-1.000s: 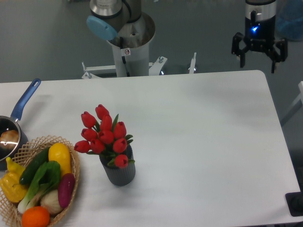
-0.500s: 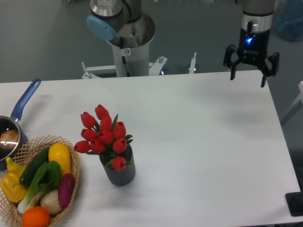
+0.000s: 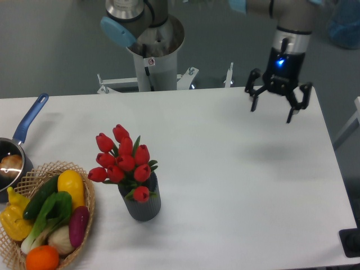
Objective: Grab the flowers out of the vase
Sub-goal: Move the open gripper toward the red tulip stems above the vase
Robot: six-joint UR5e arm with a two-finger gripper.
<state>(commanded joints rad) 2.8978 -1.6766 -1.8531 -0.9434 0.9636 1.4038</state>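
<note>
Single fixed view of the table. The gripper (image 3: 271,108) hangs in the upper right of the frame, above the far right part of the table (image 3: 236,169), its fingers spread apart and holding nothing. Over the last second it has travelled leftward and lower in the frame, from beyond the table's back edge to a position over the tabletop, with the wrist now slightly tilted; the jaw opening appears unchanged. This reads as the start of the approach toward the flowers, with most of the distance not yet covered.

The flowers (image 3: 125,160), a bunch of red tulip buds with green leaves, stand in the vase (image 3: 143,203), a short dark ribbed cylinder, at lower centre-left of the frame, well apart from the gripper. Neither has shifted. The buds spread wider than the vase mouth, and the stems are largely hidden below them.

At lower left a basket (image 3: 88,222) of vegetables sits near the vase's left side without touching it; a saucepan (image 3: 22,130) with a blue handle lies at the left edge. The arm's base (image 3: 152,50) stands behind the table at top centre. Nothing lies on the tabletop between gripper and flowers; the basket would crowd only an approach from the left.
</note>
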